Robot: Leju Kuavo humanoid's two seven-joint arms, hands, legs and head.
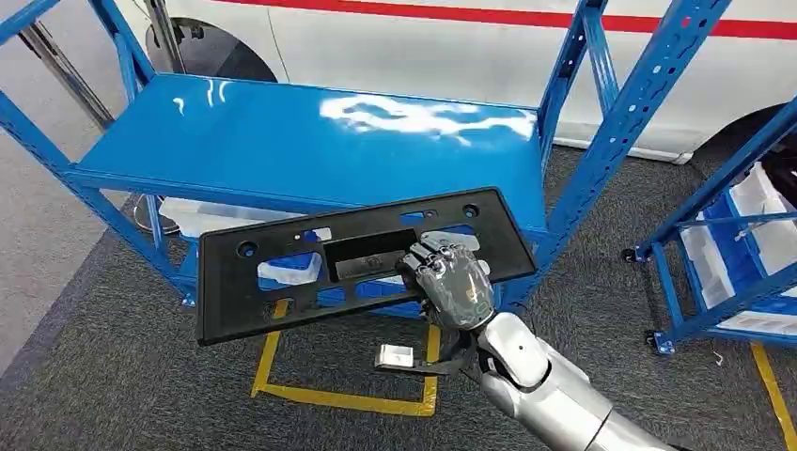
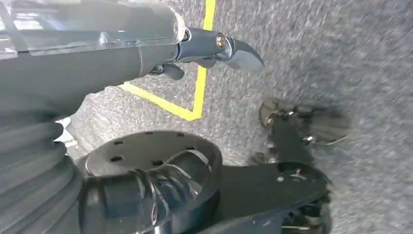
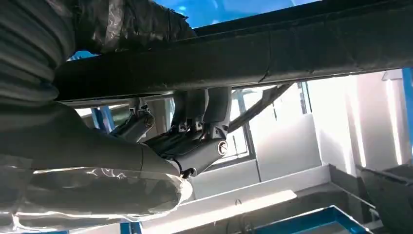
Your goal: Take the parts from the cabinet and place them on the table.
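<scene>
Head cam looks down from up high at the blue shelf rack (image 1: 310, 141); left wrist cam faces carpet (image 2: 311, 53); right wrist cam sits close under the black panel (image 3: 272, 48), shared with the head view.

no text, label or number can be read.

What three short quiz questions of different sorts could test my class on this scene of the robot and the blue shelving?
1. True or false: the right hand grips the black plastic panel.
2. The panel is: A) lying on the blue shelf; B) held in front of the shelf; C) lying on the carpet.
3. Fill in: the tape on the carpet is ____.

Key: 1 true; 2 B; 3 yellow.
</scene>
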